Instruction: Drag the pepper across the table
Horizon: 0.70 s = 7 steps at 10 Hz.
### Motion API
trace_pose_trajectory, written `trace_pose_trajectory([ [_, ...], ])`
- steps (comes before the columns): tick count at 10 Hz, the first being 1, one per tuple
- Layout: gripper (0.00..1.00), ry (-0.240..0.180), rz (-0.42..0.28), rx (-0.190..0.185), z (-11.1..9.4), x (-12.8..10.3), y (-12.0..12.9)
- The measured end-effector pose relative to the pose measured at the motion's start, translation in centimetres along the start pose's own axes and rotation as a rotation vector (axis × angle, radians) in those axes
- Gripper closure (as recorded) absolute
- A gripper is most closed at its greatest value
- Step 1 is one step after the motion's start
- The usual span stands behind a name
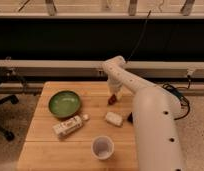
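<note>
In the camera view, the big white arm covers the right part of the table, and its lower body is cut off by the bottom edge. The gripper is at the far middle of the table, pointing down. Its fingers are small and dark here; they are closed together, and the pepper sits right at their tips, so they seem clamped on it, although the contact itself is hard to see.

Only a small dark red part of the pepper shows, just under the fingers, touching the wood or nearly so. Its long axis and its pointing direction cannot be told, because the fingers hide most of it.

A small dark thing near the arm is half hidden. Nearer to the camera than the fingers lies a white block. To the left of the fingers stands a green bowl. Below it lies a white bottle, tilted, and near the front edge stands a white cup.
</note>
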Motion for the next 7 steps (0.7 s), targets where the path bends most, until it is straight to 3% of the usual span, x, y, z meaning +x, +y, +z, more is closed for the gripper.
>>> trace_pose_trajectory([
  [2, 1.00, -0.013, 0.000, -0.003, 0.1, 0.6, 1.1],
  [5, 1.00, 0.017, -0.008, -0.002, 0.1, 0.3, 2.0],
  [7, 1.00, 0.013, -0.010, 0.002, 0.0, 0.7, 2.7],
])
